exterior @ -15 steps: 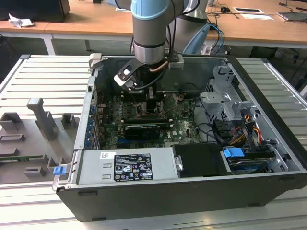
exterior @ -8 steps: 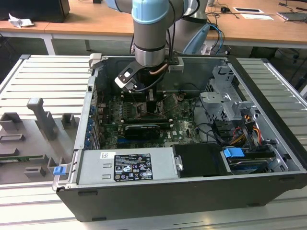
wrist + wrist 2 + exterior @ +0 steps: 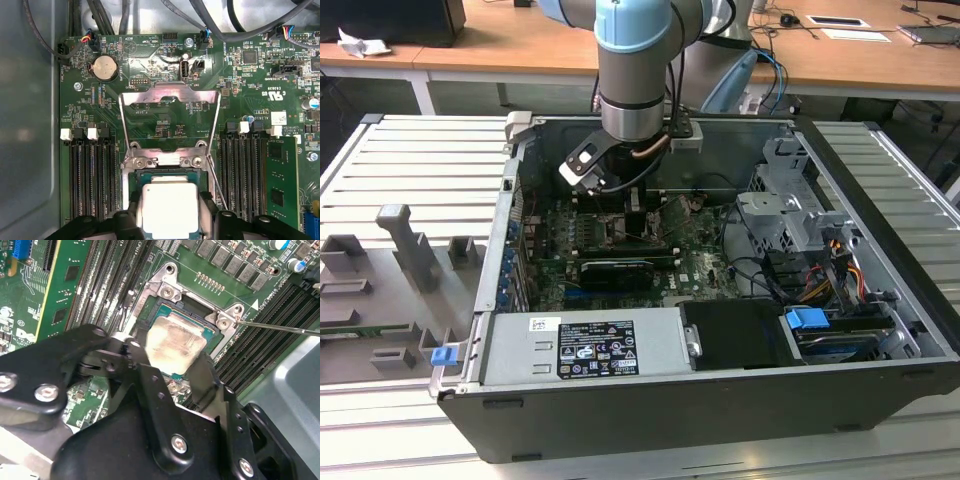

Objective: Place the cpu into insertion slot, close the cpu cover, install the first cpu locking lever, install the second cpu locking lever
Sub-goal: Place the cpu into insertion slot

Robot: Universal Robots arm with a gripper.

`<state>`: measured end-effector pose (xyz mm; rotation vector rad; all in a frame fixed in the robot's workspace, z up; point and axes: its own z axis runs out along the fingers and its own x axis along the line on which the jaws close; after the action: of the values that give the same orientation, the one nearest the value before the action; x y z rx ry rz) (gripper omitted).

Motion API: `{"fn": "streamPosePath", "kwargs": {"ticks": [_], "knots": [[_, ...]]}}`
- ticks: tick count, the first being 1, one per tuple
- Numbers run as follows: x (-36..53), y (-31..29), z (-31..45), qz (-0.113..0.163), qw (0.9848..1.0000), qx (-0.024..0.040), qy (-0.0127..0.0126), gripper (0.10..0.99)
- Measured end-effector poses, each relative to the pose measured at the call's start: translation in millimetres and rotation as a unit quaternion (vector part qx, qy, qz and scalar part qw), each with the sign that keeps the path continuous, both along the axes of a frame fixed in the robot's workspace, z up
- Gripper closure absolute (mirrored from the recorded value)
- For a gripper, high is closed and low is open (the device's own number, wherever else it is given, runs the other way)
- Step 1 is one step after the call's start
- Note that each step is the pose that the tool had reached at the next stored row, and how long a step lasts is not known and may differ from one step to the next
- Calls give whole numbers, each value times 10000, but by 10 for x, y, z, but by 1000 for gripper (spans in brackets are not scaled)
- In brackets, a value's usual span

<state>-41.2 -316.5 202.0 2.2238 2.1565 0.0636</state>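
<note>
at the exterior view's left, grey fixtures (image 3: 410, 250) sit on the slatted table (image 3: 420, 150), well apart from the work and playing no part in it. just beside them the open case (image 3: 670, 420) lies on its side, so the board (image 3: 560, 240) faces up and can be reached from above. the arm (image 3: 635, 80) reaches straight down into the case over the board's middle, which puts the gripper (image 3: 170, 215) square above the slot (image 3: 167, 290). toward the exterior view's right stands the drive cage (image 3: 790, 215), clear of the arm.

in both wrist views the jaws are open around the cpu (image 3: 169, 207), one black finger (image 3: 142, 371) beside each of two opposite edges, silver face up. a grip by the edges would leave the underside free to meet the contacts. the cpu sits within the slot's silver rim; whether it is fully seated i cannot tell. the cover (image 3: 170, 95) stands swung open on its hinge beyond the slot, which keeps the way down clear. a thin lever (image 3: 280, 327) juts away from one corner of the rim, unlatched, as it must be for the cover to lift. long memory slots (image 3: 90, 175) flank the slot on both sides. i judge the first step near its end, with cover and levers not yet done.
</note>
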Motion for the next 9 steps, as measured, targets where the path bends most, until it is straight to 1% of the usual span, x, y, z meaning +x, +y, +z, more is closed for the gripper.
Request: {"fn": "streamPosePath", "kwargs": {"ticks": [5,9], "knots": [[0,-1,12,0,10000,-2,1,478],[0,0,63,0,10000,-2,1,478]]}}
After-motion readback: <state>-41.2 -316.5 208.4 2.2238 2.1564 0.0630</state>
